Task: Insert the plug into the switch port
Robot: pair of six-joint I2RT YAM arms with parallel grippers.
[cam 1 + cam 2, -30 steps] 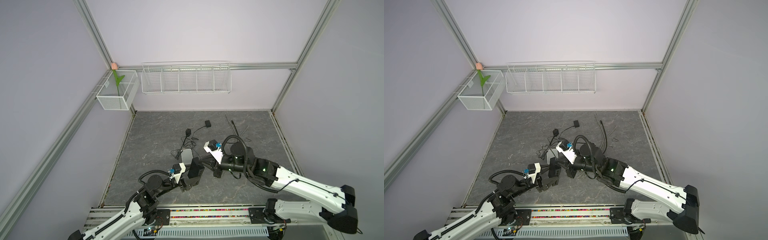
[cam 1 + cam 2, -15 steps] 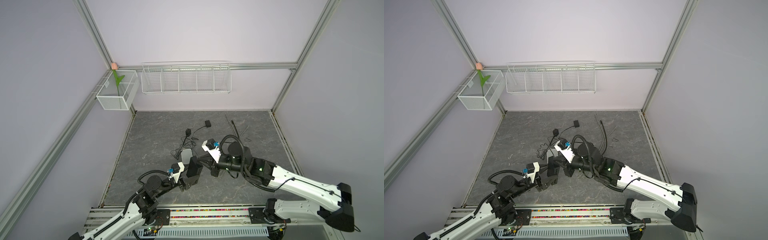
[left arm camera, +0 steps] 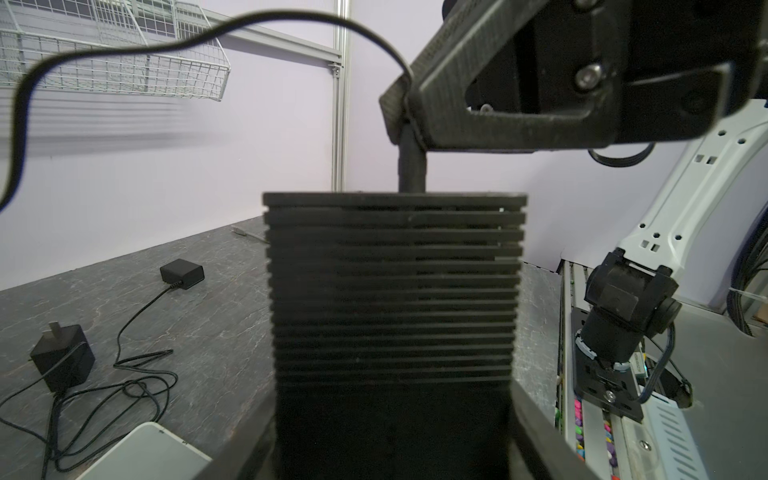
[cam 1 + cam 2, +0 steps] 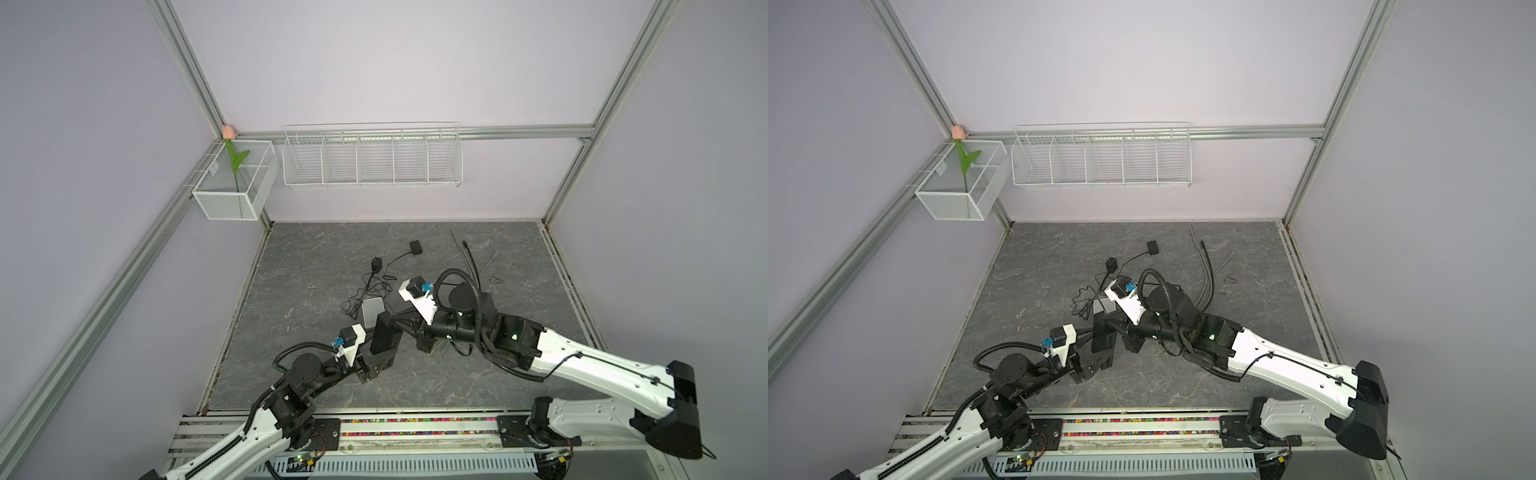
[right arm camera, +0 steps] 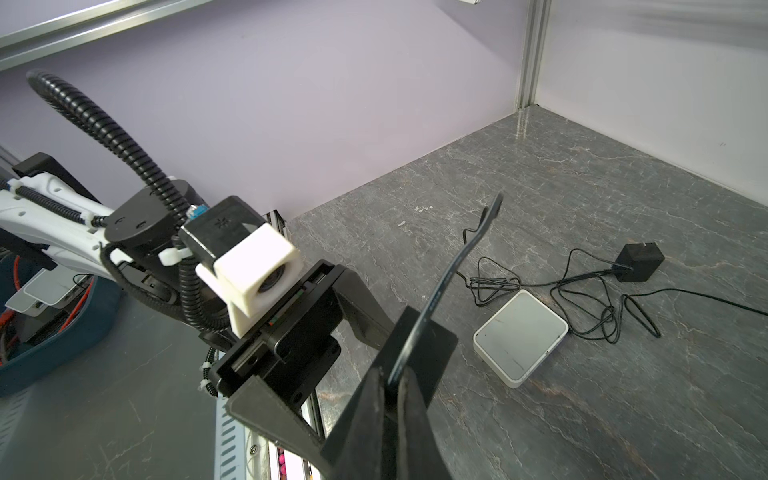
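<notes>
Shifted slightly toward the left arm, the right claw (image 3: 405, 112) pinches the cable (image 3: 124, 45) just behind the barrel plug (image 3: 411, 166), whose tip meets the black finned switch (image 3: 395, 291), which the left claw (image 4: 377, 362) clamps upright above the tabletop's (image 4: 478, 249) front middle, seemingly to steady the port.

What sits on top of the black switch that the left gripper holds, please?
A black plug stands at the switch's upper edge, pinched by the right gripper. The port itself is hidden by that edge, so whether the plug is seated cannot be seen.
</notes>
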